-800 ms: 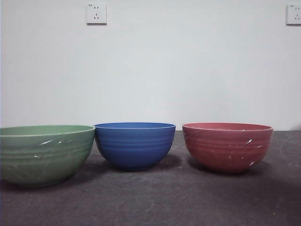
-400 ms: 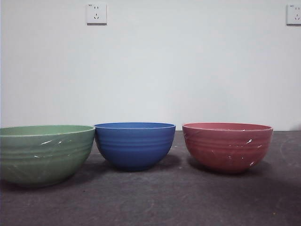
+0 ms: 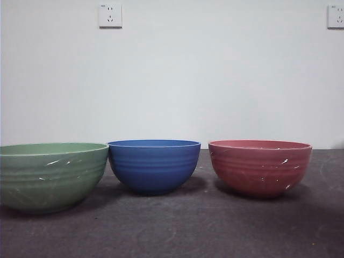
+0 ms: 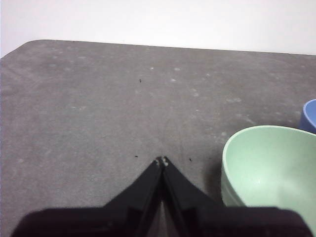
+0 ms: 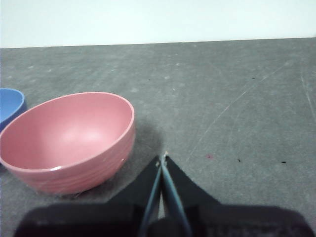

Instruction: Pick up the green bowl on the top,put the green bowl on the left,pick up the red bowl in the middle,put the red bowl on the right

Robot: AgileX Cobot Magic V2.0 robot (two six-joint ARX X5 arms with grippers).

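Note:
The green bowl (image 3: 51,174) stands upright on the grey table at the left; it also shows in the left wrist view (image 4: 271,170). The red bowl (image 3: 259,166) stands upright at the right; it also shows in the right wrist view (image 5: 69,140). My left gripper (image 4: 162,161) is shut and empty, above bare table beside the green bowl. My right gripper (image 5: 163,158) is shut and empty, above bare table beside the red bowl. Neither arm shows in the front view.
A blue bowl (image 3: 154,165) stands between the two bowls, close to the green one; its edge shows in the left wrist view (image 4: 309,114) and the right wrist view (image 5: 11,104). A white wall with two sockets (image 3: 110,15) stands behind the table.

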